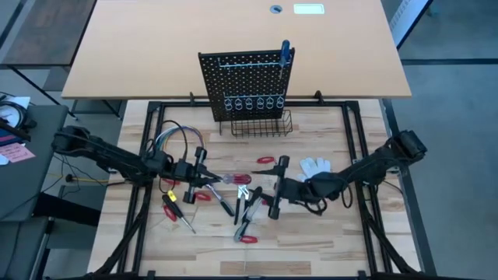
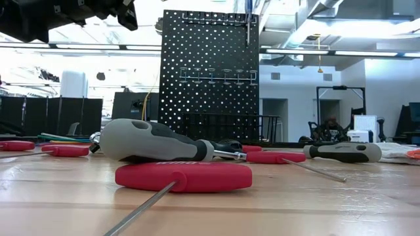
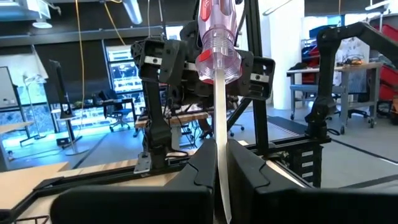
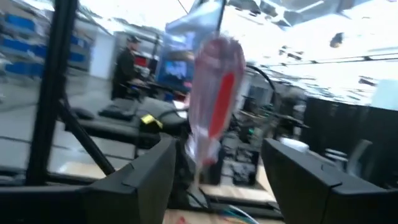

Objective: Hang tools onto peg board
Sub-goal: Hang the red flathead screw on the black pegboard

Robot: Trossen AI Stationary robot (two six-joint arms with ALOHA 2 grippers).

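The left gripper (image 1: 204, 176) pinches a clear-handled screwdriver (image 1: 236, 179) by its shaft, mid-bench. The right gripper (image 1: 278, 189) waits wide open, empty. A thin-shaft grip (little surface) could slip during handover. The peg board (image 1: 247, 82) stands at the bench's far edge.

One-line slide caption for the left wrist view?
Left gripper shut on the shaft of a clear red-cored screwdriver, handle pointing toward the right gripper opposite.

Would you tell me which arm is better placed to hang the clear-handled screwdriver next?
Probably the right: the right gripper is open, facing the screwdriver handle, whereas the left gripper pinches its shaft, which should stay free.
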